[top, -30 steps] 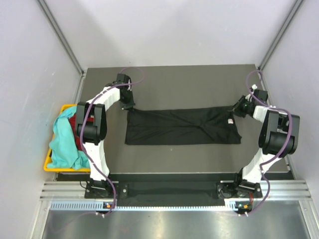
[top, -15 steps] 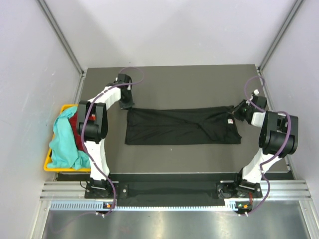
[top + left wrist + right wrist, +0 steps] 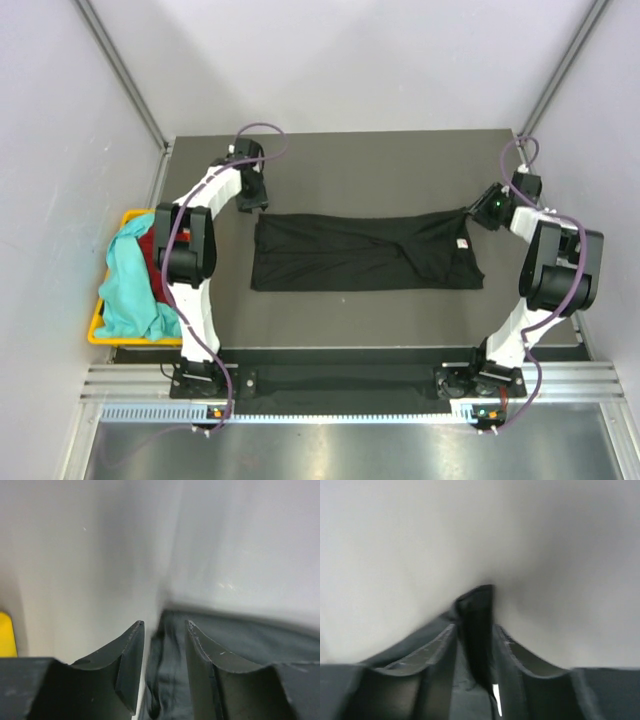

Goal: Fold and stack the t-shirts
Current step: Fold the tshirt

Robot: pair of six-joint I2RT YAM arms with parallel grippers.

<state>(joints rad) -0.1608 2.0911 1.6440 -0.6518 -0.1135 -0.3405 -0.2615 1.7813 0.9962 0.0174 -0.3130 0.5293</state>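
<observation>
A black t-shirt (image 3: 365,252) lies flat on the dark table (image 3: 380,165) as a long folded strip, with its white neck label (image 3: 463,243) near the right end. My left gripper (image 3: 253,202) is at the strip's far left corner. In the left wrist view it (image 3: 164,622) is open, and the black cloth (image 3: 240,635) lies below the gap. My right gripper (image 3: 479,211) is at the far right corner. It (image 3: 475,626) is open too, and a raised fold of black cloth (image 3: 477,605) stands between its fingers.
A yellow basket (image 3: 97,325) sits on the table at its left edge and holds a teal t-shirt (image 3: 125,285) and a red one (image 3: 150,255). Grey walls close in on three sides. Both arm bases stand at the near edge.
Both grippers were shut on the black shirt's far corners and have now opened. Each has drawn slightly back and outward. The shirt stays flat on the table.
</observation>
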